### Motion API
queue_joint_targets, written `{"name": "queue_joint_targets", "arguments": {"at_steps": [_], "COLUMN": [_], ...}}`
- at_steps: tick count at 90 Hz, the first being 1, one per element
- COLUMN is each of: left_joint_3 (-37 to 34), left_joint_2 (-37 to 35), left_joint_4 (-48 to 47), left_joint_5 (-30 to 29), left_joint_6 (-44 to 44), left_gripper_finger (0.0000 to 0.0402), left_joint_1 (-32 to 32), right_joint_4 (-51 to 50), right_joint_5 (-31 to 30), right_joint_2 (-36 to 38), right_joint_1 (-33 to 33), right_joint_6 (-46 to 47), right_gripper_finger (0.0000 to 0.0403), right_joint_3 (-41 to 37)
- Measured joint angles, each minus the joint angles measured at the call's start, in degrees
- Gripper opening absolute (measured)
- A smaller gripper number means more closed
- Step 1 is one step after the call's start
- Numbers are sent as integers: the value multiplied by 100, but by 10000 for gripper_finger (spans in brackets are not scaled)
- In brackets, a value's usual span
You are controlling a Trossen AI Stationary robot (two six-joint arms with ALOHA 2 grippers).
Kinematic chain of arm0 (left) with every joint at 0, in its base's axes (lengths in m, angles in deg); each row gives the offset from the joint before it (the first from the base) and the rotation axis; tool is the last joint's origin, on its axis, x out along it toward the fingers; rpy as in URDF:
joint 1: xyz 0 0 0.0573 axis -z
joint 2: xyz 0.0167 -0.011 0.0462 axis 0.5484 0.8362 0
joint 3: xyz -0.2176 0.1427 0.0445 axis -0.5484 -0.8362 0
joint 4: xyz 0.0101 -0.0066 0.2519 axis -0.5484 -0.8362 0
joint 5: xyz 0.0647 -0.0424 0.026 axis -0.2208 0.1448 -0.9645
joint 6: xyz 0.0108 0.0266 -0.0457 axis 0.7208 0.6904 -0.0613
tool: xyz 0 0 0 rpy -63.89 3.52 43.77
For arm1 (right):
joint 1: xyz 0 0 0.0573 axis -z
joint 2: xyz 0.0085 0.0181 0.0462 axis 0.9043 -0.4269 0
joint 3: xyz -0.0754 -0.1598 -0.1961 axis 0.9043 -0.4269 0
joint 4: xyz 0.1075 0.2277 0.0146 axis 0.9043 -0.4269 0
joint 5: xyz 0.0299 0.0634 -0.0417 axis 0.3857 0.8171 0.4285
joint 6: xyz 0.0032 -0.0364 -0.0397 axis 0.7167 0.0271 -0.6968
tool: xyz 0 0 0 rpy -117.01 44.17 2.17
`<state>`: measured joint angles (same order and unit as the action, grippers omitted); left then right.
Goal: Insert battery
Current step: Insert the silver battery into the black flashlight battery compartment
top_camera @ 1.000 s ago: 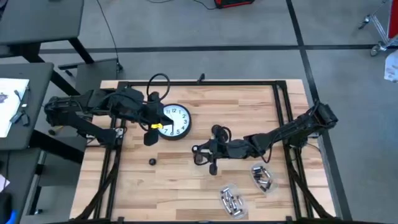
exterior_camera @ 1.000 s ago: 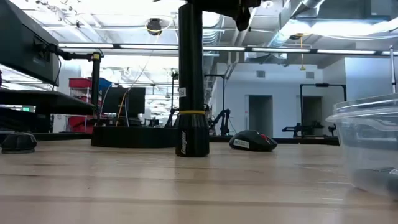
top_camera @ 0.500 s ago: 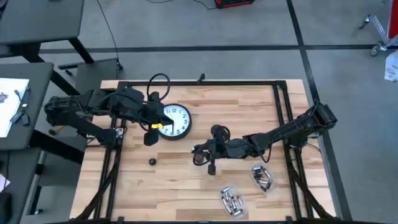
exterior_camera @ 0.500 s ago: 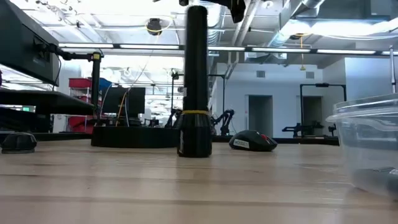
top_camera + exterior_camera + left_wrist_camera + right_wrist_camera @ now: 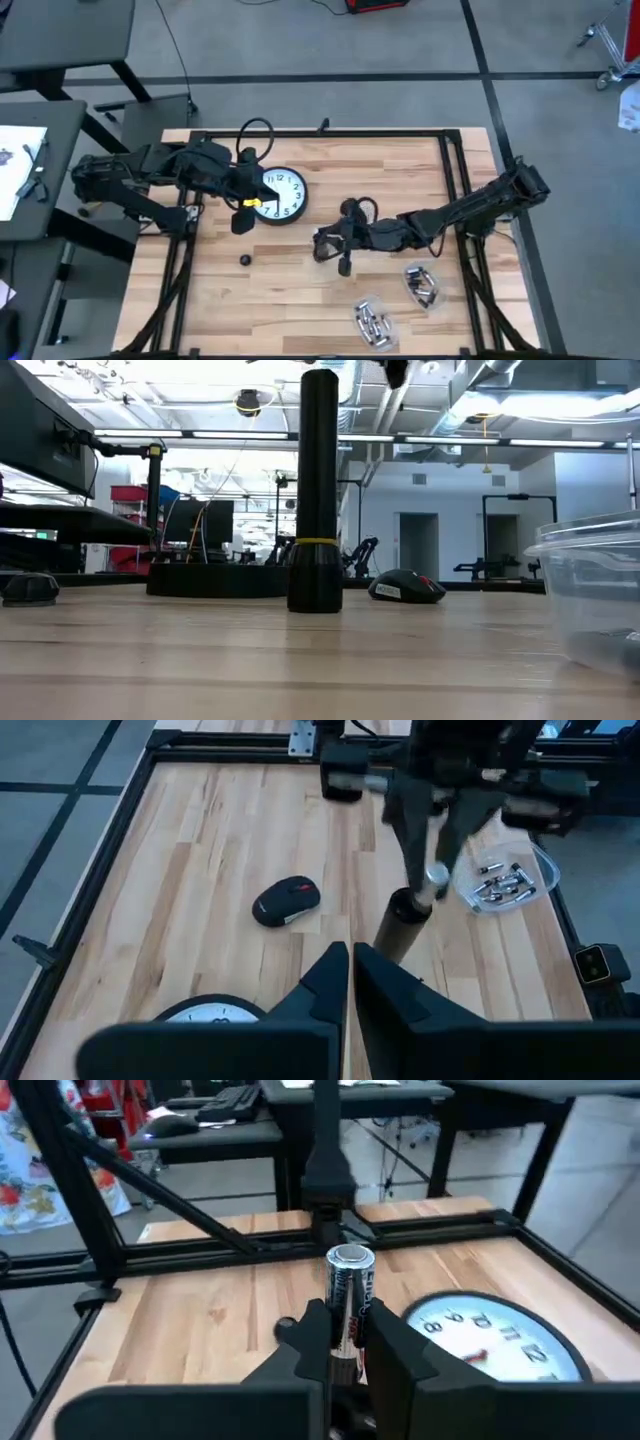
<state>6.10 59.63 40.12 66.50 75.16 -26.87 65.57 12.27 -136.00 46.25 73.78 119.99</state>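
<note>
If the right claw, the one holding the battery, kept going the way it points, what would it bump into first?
Likely the table frame: the right gripper, shut on a battery, aims past the wall clock toward it. Depth is hard to judge.

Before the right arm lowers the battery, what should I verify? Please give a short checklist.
1. Battery held between the right gripper fingers: ok.
2. Flashlight stands upright on the table: ok.
3. Battery centred over the flashlight's top end: cannot tell; the left wrist view shows it close above the top.
4. Battery polarity is correct: cannot tell.
5. Left gripper is out of the way, shut, over the clock: ok.
</note>
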Motion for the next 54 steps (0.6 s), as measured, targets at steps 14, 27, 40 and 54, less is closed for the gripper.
{"name": "queue_joint_targets", "arguments": {"at_steps": [14, 27, 40, 54], "left_joint_3": [-2, -2, 0, 0], "left_joint_2": [1, 1, -3, -3], "left_joint_4": [4, 11, 10, 18], "left_joint_5": [0, 0, 3, 4], "left_joint_6": [3, 35, 25, 9], "left_gripper_finger": [0, 0, 0, 0], "left_joint_1": [0, 0, 2, 2], "right_joint_4": [-220, -153, 56, -59], "right_joint_5": [4, 178, 200, 212], "right_joint_2": [56, -155, -323, -316], "right_joint_1": [-35, -22, -21, -13], "right_joint_6": [104, 246, 253, 255], "right_gripper_finger": [22, 22, 22, 22], "right_joint_3": [-2, -5, -5, 2]}}
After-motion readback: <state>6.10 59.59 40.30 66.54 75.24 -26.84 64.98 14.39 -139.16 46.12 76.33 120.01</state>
